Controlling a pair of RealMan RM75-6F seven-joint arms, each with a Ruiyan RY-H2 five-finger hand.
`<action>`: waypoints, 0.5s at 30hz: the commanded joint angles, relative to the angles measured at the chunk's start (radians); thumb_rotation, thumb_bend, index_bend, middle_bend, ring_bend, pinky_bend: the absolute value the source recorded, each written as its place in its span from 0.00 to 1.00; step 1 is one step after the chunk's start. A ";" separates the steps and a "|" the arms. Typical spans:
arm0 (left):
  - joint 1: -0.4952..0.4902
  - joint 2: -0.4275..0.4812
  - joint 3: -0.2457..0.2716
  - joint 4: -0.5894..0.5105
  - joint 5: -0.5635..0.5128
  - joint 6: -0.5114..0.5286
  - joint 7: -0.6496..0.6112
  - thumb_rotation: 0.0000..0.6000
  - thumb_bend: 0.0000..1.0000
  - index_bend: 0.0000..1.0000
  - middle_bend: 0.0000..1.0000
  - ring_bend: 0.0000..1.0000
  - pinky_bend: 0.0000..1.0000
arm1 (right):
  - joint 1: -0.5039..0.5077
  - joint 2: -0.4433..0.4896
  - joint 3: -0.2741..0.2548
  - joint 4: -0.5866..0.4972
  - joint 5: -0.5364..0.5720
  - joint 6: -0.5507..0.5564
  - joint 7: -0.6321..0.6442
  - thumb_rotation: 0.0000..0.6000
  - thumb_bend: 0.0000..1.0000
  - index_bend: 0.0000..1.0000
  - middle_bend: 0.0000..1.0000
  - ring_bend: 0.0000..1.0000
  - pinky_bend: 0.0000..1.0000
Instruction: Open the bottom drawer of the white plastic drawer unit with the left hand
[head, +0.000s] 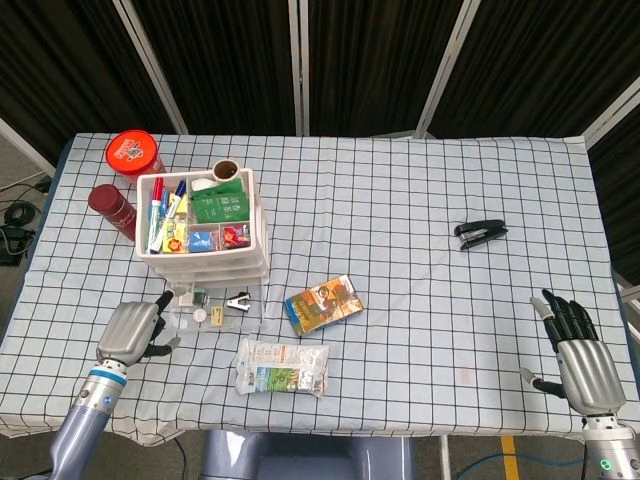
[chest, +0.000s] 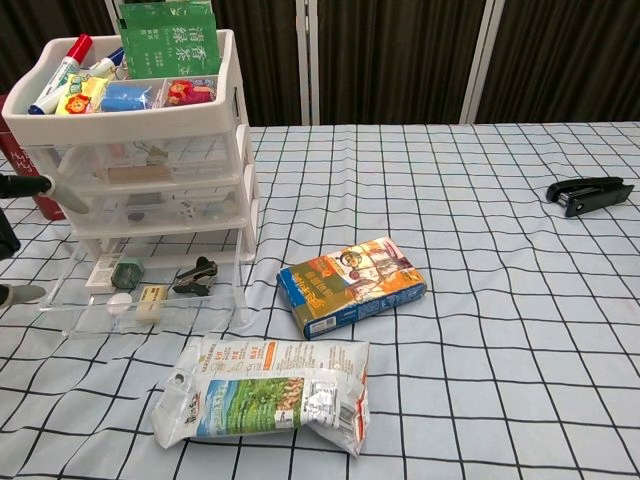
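Observation:
The white plastic drawer unit (head: 205, 228) (chest: 140, 150) stands at the table's left. Its clear bottom drawer (head: 222, 318) (chest: 150, 318) is pulled out toward me, showing a black clip (chest: 196, 273) and small items inside. My left hand (head: 130, 330) sits left of the drawer's front, apart from it and holding nothing. In the chest view only its fingertips (chest: 22, 186) show at the left edge, spread apart. My right hand (head: 585, 352) hovers at the table's near right corner with fingers apart and empty; the chest view does not show it.
A snack bag (chest: 265, 395) lies in front of the open drawer and a colourful box (chest: 350, 283) to its right. A black stapler (chest: 588, 193) is at the far right. Two red cans (head: 133, 152) (head: 112, 207) stand behind and left of the unit.

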 joint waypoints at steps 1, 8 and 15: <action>-0.028 0.072 0.013 -0.050 0.038 -0.017 0.087 1.00 0.16 0.19 0.95 0.95 0.82 | 0.001 0.001 0.001 -0.001 0.003 -0.004 -0.001 1.00 0.03 0.00 0.00 0.00 0.00; -0.094 0.156 0.004 -0.096 0.059 -0.085 0.195 1.00 0.05 0.17 0.89 0.89 0.74 | 0.004 0.004 0.007 -0.002 0.017 -0.011 0.005 1.00 0.03 0.00 0.00 0.00 0.00; -0.137 0.159 0.037 -0.019 0.188 -0.107 0.350 1.00 0.03 0.32 0.96 0.93 0.82 | 0.003 0.005 0.004 -0.004 0.010 -0.007 0.006 1.00 0.03 0.00 0.00 0.00 0.00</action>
